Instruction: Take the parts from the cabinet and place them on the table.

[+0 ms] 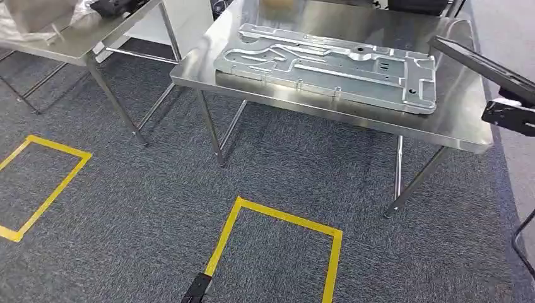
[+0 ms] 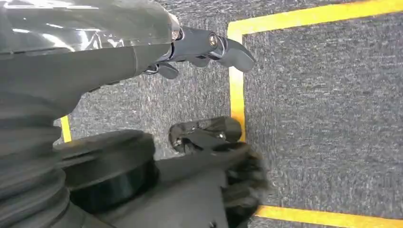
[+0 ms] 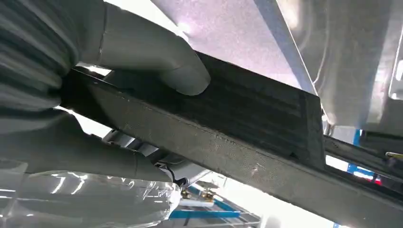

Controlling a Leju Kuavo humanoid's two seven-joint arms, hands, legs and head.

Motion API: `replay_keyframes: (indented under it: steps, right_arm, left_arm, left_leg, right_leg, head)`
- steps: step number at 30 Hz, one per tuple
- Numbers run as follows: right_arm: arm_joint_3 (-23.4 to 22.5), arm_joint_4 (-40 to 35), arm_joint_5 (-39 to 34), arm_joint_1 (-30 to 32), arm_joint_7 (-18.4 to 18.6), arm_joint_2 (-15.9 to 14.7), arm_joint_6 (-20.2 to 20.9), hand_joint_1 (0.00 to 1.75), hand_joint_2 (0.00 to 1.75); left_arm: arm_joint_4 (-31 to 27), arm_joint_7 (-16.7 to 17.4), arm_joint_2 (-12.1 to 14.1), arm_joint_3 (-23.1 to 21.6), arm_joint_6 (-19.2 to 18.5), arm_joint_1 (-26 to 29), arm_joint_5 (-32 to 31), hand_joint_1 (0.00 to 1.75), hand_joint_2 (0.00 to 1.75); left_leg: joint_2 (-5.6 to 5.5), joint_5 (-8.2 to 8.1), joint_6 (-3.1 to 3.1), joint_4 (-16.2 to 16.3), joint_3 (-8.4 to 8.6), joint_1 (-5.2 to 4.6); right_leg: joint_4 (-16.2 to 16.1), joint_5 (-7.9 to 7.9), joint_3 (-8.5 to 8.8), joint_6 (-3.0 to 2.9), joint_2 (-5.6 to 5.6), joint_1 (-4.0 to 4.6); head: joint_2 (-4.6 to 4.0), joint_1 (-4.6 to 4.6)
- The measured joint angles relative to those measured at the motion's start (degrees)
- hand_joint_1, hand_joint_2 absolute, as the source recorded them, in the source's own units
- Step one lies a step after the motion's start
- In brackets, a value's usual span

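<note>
A long flat black part [image 1: 482,64] hangs above the right end of the steel table [image 1: 454,120], tilted. In the right wrist view my right hand [image 3: 109,80] grips this black part [image 3: 247,128], with the thumb [image 3: 157,57] pressed on its broad face. Dark pieces of that hand [image 1: 508,116] show at the right edge of the head view. A large silver machined plate [image 1: 328,66] lies flat on the table. My left hand [image 2: 209,52] hangs low over the carpet, holding nothing, its fingers apart; its tip [image 1: 197,290] shows at the bottom of the head view.
Yellow tape squares [image 1: 277,252] mark the grey carpet in front of the table. A second steel table [image 1: 76,38] with clutter stands at the far left. The table's thin legs [image 1: 211,129] stand under its front edge.
</note>
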Motion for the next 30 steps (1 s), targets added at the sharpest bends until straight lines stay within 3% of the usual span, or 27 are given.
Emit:
replay_keyframes:
  steps: [1,2,4,5,6,7,8,12,22,30]
  right_arm:
    - [0.11,0.15,0.04,-0.01,-0.11,0.28,0.31,1.75,1.75]
    - [0.11,0.29,0.11,-0.09,-0.11,0.41,0.64,1.75,1.75]
    - [0.11,0.79,-0.06,-0.89,-0.11,0.78,1.66,1.75,1.75]
    - [0.13,1.07,-0.24,-1.32,-0.18,1.07,1.95,1.75,1.75]
    - [0.22,1.66,-0.35,-2.12,-0.35,1.42,2.25,1.75,1.75]
    - [0.30,2.42,-0.42,-2.70,-0.46,1.88,2.52,1.75,1.75]
    - [0.33,3.09,-0.39,-3.07,-0.59,2.45,2.43,1.75,1.75]
    - [0.35,6.36,-0.66,-4.47,-2.12,6.71,1.03,1.75,1.75]
    - [2.47,13.16,2.97,-4.18,-0.26,26.68,-2.58,1.75,1.75]
    - [3.08,15.72,4.04,-4.12,-1.07,32.52,-3.43,1.75,1.75]
  left_arm:
    - [0.00,0.00,0.00,0.00,0.02,0.06,0.11,0.00,1.75]
    - [0.00,0.00,0.00,0.00,0.00,0.05,0.28,0.00,1.75]
    - [0.00,0.00,0.00,0.00,0.00,0.02,0.61,0.00,1.75]
    - [0.00,0.02,0.07,0.00,0.00,0.00,0.59,0.00,1.75]
    - [0.00,0.15,0.17,0.00,-0.04,-0.04,0.57,0.00,1.75]
    - [0.00,0.26,0.15,0.00,-0.07,-0.08,0.44,0.00,1.75]
    - [0.00,0.59,0.07,0.00,-0.07,-0.09,0.13,0.00,1.75]
    - [0.00,2.19,0.17,-0.24,-0.02,-0.70,-1.64,0.00,1.75]
    - [0.00,1.75,-0.06,-0.33,0.02,-2.52,-1.22,0.00,1.75]
    - [0.00,1.22,-0.20,-0.04,1.01,-1.98,0.50,0.00,1.75]
  left_leg:
    - [-0.05,0.80,0.15,0.05,-0.16,-0.01]
    - [-0.08,2.51,0.37,-2.27,0.82,-0.01]
    - [-0.50,8.32,1.39,-13.33,5.87,-0.22]
    - [-1.46,9.39,2.14,-17.47,7.49,-0.35]
    - [-1.58,9.22,2.18,-18.23,8.08,-0.36]
    - [-1.39,9.39,1.91,-18.45,7.97,-0.39]
    - [-1.42,9.58,1.15,-18.73,7.88,-0.31]
    - [-1.37,9.75,1.70,-18.70,7.54,-0.66]
    - [-1.53,10.19,1.93,-18.65,7.38,-0.69]
    - [-1.82,10.25,1.92,-18.65,7.19,-0.68]
  right_leg:
    - [0.01,0.00,0.08,0.00,0.53,0.09]
    - [0.02,0.00,0.17,0.00,0.89,0.17]
    - [0.03,-0.01,0.36,0.02,1.57,0.45]
    - [0.01,0.00,0.32,0.04,1.67,0.32]
    - [0.13,0.03,0.07,0.42,1.91,0.69]
    - [0.04,0.16,-0.11,0.71,2.04,0.37]
    - [0.25,0.01,-0.19,0.65,1.97,0.51]
    - [0.02,0.39,-0.38,1.22,1.97,0.17]
    - [-0.15,0.71,-0.53,1.49,1.80,0.15]
    - [-0.16,0.71,-0.58,1.48,1.53,0.15]
  head:
    - [0.00,0.00]
    - [0.00,0.00]
    - [0.00,0.02]
    - [0.00,0.00]
    - [0.00,0.00]
    - [0.02,0.00]
    - [0.02,0.02]
    - [0.00,0.02]
    - [0.02,0.00]
    - [0.02,0.00]
